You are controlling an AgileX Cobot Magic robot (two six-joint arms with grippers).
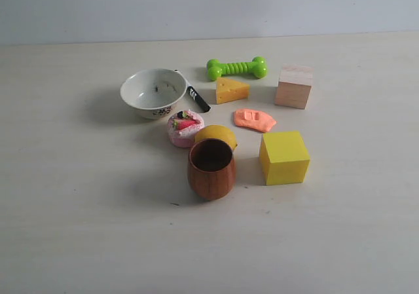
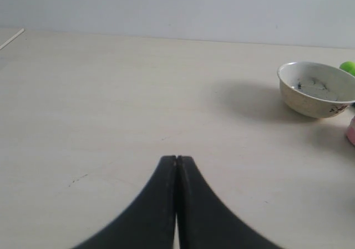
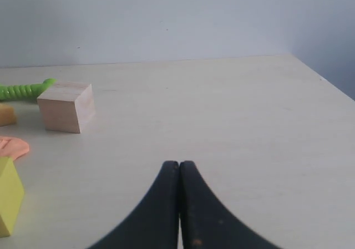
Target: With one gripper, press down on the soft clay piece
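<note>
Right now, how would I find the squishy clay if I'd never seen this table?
Start at the big yellow cube. Just behind it, in front of the cheese wedge and wooden block, lies the soft clay piece. It's the only flat salmon-orange blob.

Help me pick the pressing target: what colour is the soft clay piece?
Salmon-orange, matte; the soft clay piece shows best in the exterior view.
</note>
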